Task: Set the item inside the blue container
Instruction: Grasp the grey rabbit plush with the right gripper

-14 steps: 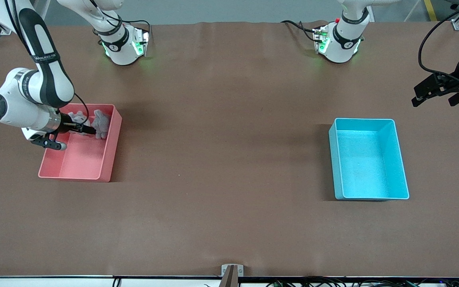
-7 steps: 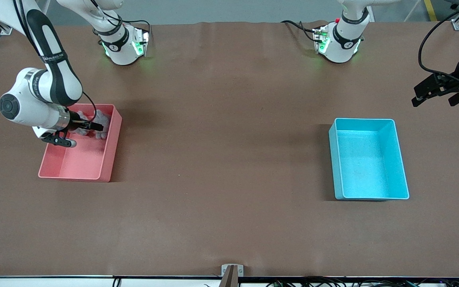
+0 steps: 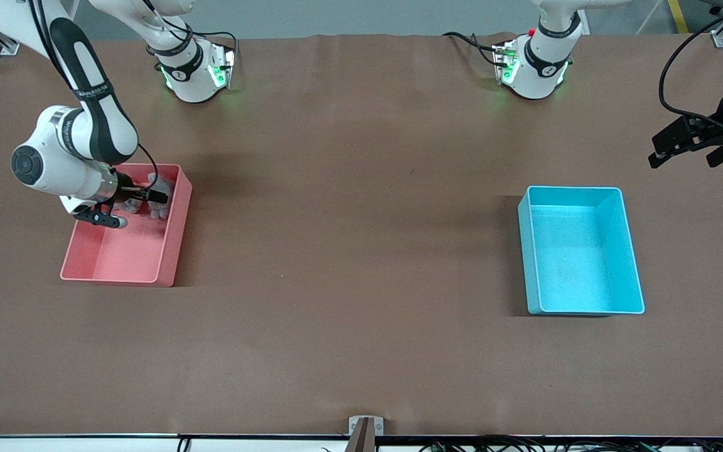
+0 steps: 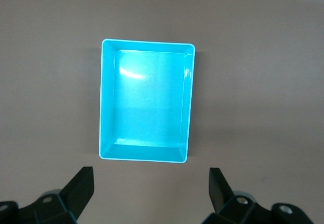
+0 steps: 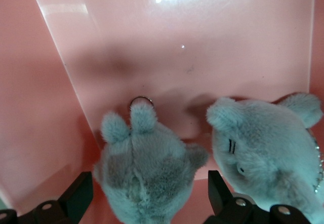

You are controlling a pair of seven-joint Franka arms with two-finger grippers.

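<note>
Right wrist view shows the right gripper (image 5: 147,203) with fingers spread on either side of a grey plush toy (image 5: 144,171) in the pink bin (image 3: 124,254), a second plush (image 5: 268,143) just beside it. Over the last second this gripper has slid deeper into the bin toward the toys, so a grasp looks close. The blue container (image 3: 581,251) sits empty, well apart, toward the left arm's end. The left gripper (image 3: 691,147) waits near it, fingers spread.

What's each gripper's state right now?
Left gripper: open, empty, waiting above the blue container.
Right gripper: open, straddling a grey plush toy in the pink bin.
</note>
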